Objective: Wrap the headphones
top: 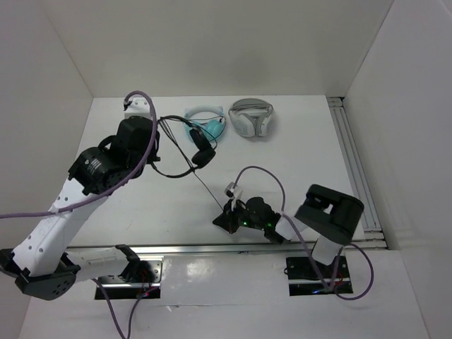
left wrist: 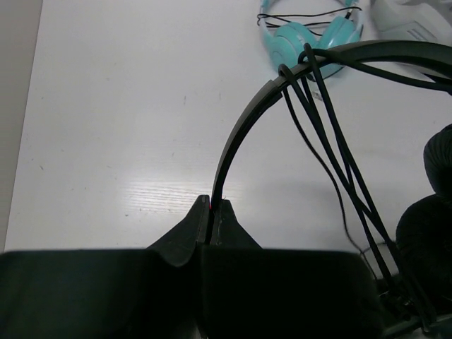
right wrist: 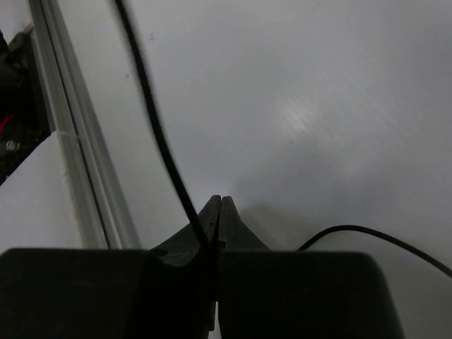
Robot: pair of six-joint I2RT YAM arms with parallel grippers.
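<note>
Left gripper point(left wrist: 212, 206): jaws pressed together on the thin headband point(left wrist: 236, 141) of the black headphones point(top: 203, 154). The band rises from the fingertips and arcs away to their right.
Right gripper point(right wrist: 217, 203): jaws closed to a slit. The cable point(right wrist: 159, 138) runs in at the left fingertip, which reads as a pinch on the cable.
Headphones, place: at the left gripper, with the ear pads point(left wrist: 427, 233) hanging just right of its fingers. The pads do not rest on the table point(top: 304, 155).
Cable, wound part: several strands cross the headband beyond the left fingertips, up and to the right.
Cable, free part: one straight run from the ear-pad side down to the right gripper, taut by the look of it. A slack curve lies on the table to the right of the right fingertips.
Bystanders: teal headphones point(top: 206, 123) and white-and-grey headphones point(top: 252, 116), beyond the left gripper and not touched by either gripper.
Step in hand: winding the cable round the headband. Judged part-way, with some turns on and a long free length left.
Next move calls for: the right gripper to carry its strand over the band and round it under light tension, with the left gripper holding firm. The strand should be kept from snagging on the teal headphones.
</note>
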